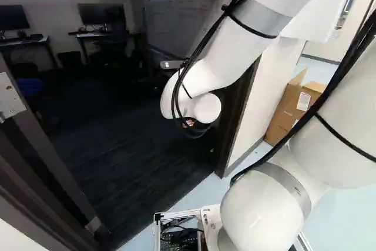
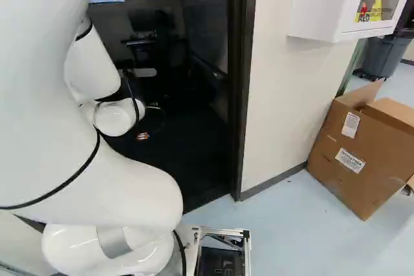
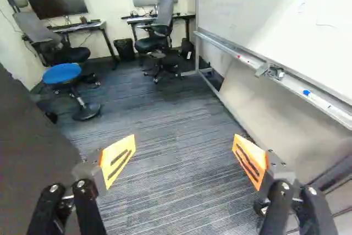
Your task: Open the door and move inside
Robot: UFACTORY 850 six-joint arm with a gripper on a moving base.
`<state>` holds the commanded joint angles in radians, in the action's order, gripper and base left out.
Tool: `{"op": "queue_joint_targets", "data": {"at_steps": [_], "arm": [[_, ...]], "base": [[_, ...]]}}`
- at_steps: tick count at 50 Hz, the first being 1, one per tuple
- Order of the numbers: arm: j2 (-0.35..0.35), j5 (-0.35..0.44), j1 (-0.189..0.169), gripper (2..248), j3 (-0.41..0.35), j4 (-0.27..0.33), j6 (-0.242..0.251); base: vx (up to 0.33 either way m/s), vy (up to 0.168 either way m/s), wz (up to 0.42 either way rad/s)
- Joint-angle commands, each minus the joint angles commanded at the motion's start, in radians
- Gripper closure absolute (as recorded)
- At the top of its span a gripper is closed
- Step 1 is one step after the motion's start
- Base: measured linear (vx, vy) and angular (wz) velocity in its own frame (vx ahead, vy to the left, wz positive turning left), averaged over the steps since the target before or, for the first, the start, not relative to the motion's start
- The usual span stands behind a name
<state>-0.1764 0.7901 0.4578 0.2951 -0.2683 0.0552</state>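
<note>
The gripper (image 2: 142, 136) is small in the right base view, past the arm's white wrist and inside the dark doorway. In the wrist view the gripper (image 3: 183, 160) is open, its orange pads wide apart with only carpet seen between them. Beside it stands a plain dark surface (image 3: 33, 152), apparently the door, swung open; no handle shows on it. The doorway's dark frame (image 2: 240, 88) rises right of the arm in the right base view. At the left of the left base view is another dark upright (image 1: 56, 168) with a metal plate (image 1: 9, 97).
Inside are a blue stool (image 3: 61, 73), office chairs (image 3: 159, 23), desks with monitors (image 3: 57, 2), and a wheeled whiteboard (image 3: 275, 20) along one side. Outside, right of the doorway, are a white wall (image 2: 281, 88), a wall cabinet (image 2: 323, 4) and an open cardboard box (image 2: 362, 153).
</note>
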Motion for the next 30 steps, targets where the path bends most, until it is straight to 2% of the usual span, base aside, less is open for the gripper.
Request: {"op": "queue_joint_targets", "data": {"at_steps": [30], "arm": [[-0.039, 0.000, -0.111, 3, -0.035, 0.000, 0.000]], "base": [[0.000, 0.000, 0.000]]}}
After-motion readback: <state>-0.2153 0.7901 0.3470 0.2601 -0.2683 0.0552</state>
